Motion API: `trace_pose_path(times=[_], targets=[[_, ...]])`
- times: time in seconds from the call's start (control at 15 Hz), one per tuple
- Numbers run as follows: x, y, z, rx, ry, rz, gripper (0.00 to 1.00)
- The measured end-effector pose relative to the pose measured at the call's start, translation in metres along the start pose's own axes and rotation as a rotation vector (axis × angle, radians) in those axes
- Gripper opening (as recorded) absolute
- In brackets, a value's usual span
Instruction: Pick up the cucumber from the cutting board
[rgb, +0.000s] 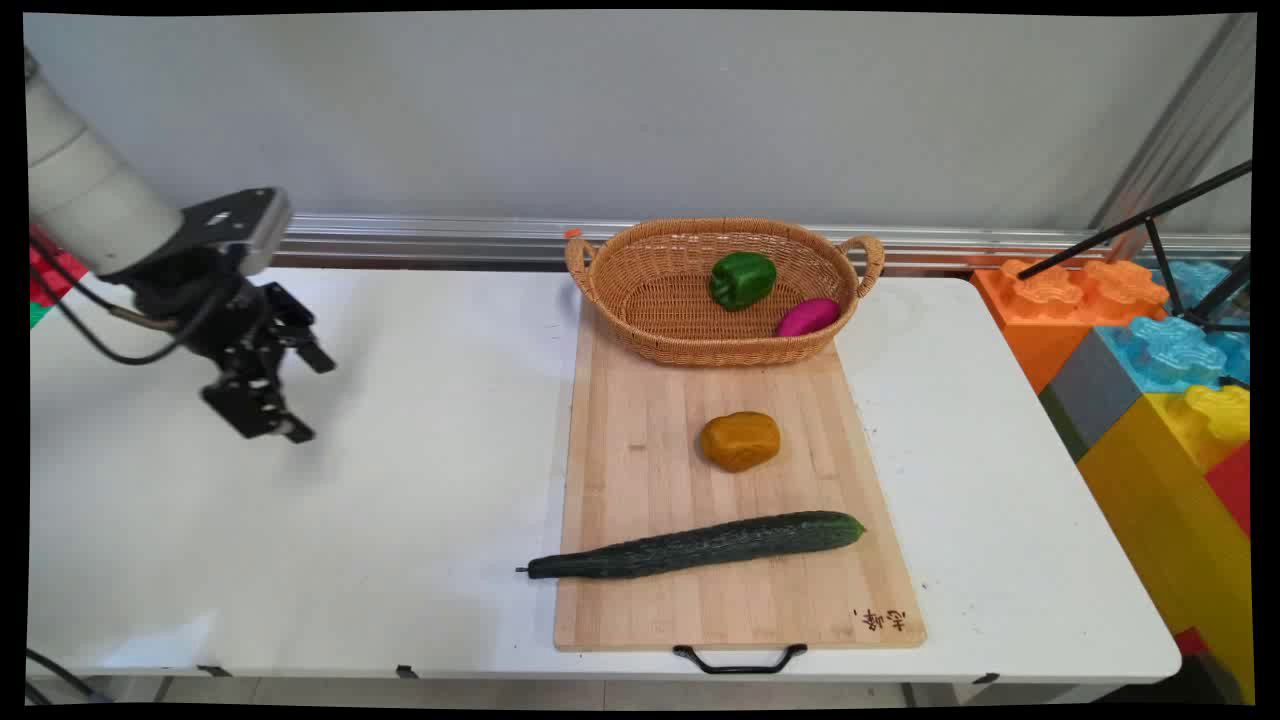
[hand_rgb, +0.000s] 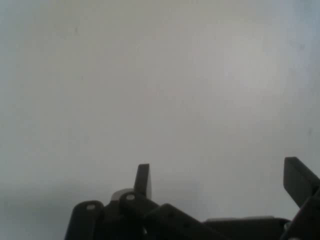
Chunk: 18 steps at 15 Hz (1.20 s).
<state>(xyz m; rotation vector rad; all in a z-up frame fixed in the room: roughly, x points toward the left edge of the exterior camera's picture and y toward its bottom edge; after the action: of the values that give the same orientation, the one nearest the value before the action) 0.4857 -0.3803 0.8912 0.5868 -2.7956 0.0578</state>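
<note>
White and flat, the desk carries a long wooden cutting board with a black handle at its near end. The black two-finger gripper hangs over the bare left part of the desk, well apart from the board. Its fingers are spread wide and hold nothing; in the hand view only plain white desk shows between them.

A woven oval basket with two small handles sits on the far end of the board. Inside it lie a shiny green bell pepper and a pink oval thing, near each other on the right side. A lumpy orange-brown thing rests on the middle of the board. A long dark green cucumber lies across the near part of the board, and its thin left tip pokes past the board's edge over the desk. Big bright plastic blocks stand beside the desk's right end.
</note>
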Motion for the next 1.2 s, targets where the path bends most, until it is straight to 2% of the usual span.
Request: trace_pose_path(times=[0.2,0.4,0.73,0.93,1.2], targets=[[0.031,0.010,0.008,-0.003,0.021,-0.012,1.00],[0.084,0.030,0.017,0.000,0.049,-0.030,1.00],[0.165,0.066,0.035,-0.024,0.100,-0.062,1.00],[0.197,0.082,0.050,-0.035,0.118,-0.071,1.00],[0.226,0.097,0.078,-0.042,0.133,-0.095,1.00]])
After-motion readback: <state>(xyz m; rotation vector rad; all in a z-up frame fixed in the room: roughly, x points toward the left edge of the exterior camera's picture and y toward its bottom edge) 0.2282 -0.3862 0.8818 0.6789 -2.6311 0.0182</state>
